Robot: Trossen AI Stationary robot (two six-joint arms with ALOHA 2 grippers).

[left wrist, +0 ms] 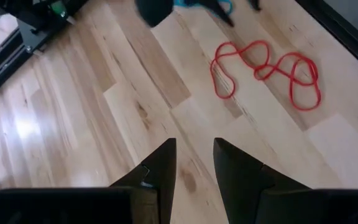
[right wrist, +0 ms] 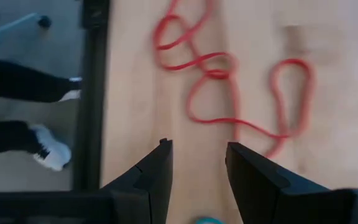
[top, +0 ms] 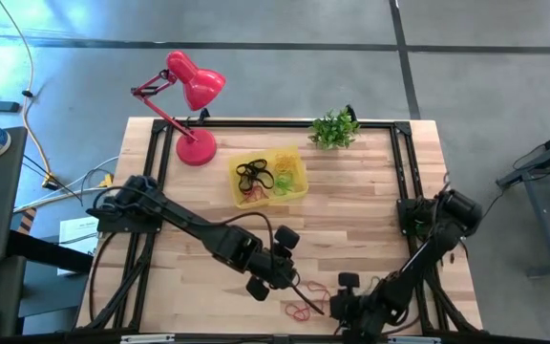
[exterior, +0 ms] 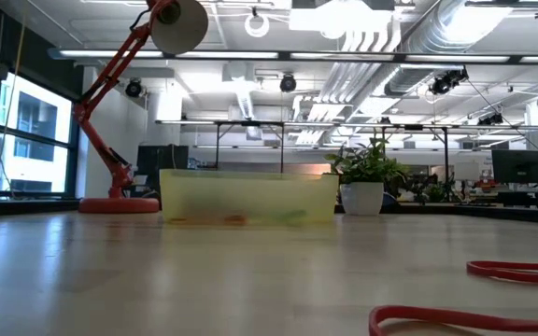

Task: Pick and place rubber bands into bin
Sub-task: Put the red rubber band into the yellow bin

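I see the bin (top: 297,187) on the wooden surface (top: 351,210) a little toward the far edge, just beside the base of the red desk lamp (top: 191,96), with a small potted plant (top: 333,129) at the far edge on its other side. Inside the bin lie several rubber bands (top: 261,178), black ones and some orange and green ones. In the low view the bin (exterior: 248,196) stands between the lamp (exterior: 120,112) and the plant (exterior: 364,177).

More red rubber bands (top: 303,310) lie tangled on the bare wood close to the near edge, about the middle of it. They are between my 2 claws.

The left claw (top: 285,266) is over the surface just beside this red tangle, on the side of the bin. In its wrist view the fingers (left wrist: 160,171) stand with a narrow gap between them and nothing is in the gap; the red bands (left wrist: 266,71) lie on the wood ahead of them, apart from the tips.

The right claw (top: 332,308) is low at the near edge, just on the other side of the tangle. Its fingers (right wrist: 154,171) are a bit wider apart and also empty, with the red bands (right wrist: 229,81) just in front of the tips. Beyond the edge of the surface, the right wrist view shows a person's legs and shoes (right wrist: 45,149) on the floor.
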